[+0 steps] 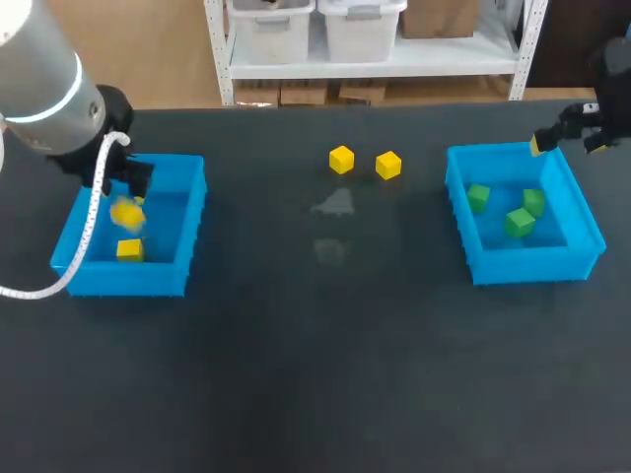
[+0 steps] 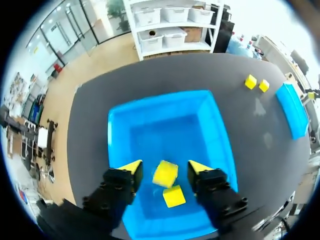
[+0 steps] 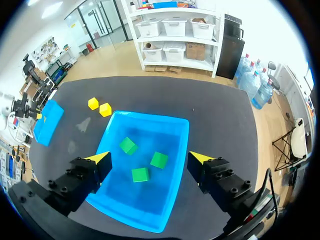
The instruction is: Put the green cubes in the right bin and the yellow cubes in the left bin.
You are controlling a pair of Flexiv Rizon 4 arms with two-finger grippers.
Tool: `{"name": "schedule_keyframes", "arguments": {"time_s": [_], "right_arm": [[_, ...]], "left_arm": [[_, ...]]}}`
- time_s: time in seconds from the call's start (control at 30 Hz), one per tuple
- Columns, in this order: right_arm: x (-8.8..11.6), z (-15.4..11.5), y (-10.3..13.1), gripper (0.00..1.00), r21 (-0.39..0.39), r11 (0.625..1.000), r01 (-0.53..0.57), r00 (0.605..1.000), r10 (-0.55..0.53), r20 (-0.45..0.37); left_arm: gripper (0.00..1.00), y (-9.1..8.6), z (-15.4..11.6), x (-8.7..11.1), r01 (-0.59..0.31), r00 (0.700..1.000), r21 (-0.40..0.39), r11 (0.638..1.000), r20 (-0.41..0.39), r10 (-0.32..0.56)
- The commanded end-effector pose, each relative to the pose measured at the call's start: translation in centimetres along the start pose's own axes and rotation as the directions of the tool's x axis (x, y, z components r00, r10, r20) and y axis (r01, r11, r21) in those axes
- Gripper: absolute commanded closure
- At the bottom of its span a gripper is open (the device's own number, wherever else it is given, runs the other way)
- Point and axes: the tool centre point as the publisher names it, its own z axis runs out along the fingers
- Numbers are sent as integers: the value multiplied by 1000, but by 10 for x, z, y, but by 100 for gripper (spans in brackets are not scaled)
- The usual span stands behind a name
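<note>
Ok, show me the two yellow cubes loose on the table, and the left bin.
left loose yellow cube (image 1: 341, 159), head view, middle of the cube.
right loose yellow cube (image 1: 388, 165), head view, middle of the cube.
left bin (image 1: 133, 281), head view, its near outer wall.

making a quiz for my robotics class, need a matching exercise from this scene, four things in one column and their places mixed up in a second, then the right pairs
Things
1. green cubes
2. two yellow cubes side by side
3. left gripper
4. right gripper

Places
a. over the left bin, fingers open
b. inside the right bin
c. over the right bin, fingers open
d. on the table between the bins

Pairs: 1-b, 2-d, 3-a, 4-c
</note>
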Motion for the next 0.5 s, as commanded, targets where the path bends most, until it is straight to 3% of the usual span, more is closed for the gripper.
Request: {"name": "schedule_keyframes", "arguments": {"time_s": [0.03, 0.2, 0.3, 0.5], "right_arm": [[1, -1, 1, 0, 4, 1000, -1, 1000, 1, 3], [1, -1, 1, 0, 4, 1000, -1, 1000, 1, 3], [1, -1, 1, 0, 4, 1000, -1, 1000, 1, 3], [1, -1, 1, 0, 4, 1000, -1, 1000, 1, 3]], "left_arm": [[0, -9, -6, -26, -44, 999, 1, 999, -4, 44], [0, -33, -15, -63, -140, 989, 25, 990, 51, 139], [0, -58, -14, -88, -214, 974, 68, 974, 85, 209], [0, -115, -3, -115, -356, 934, 128, 926, 96, 345]]}}
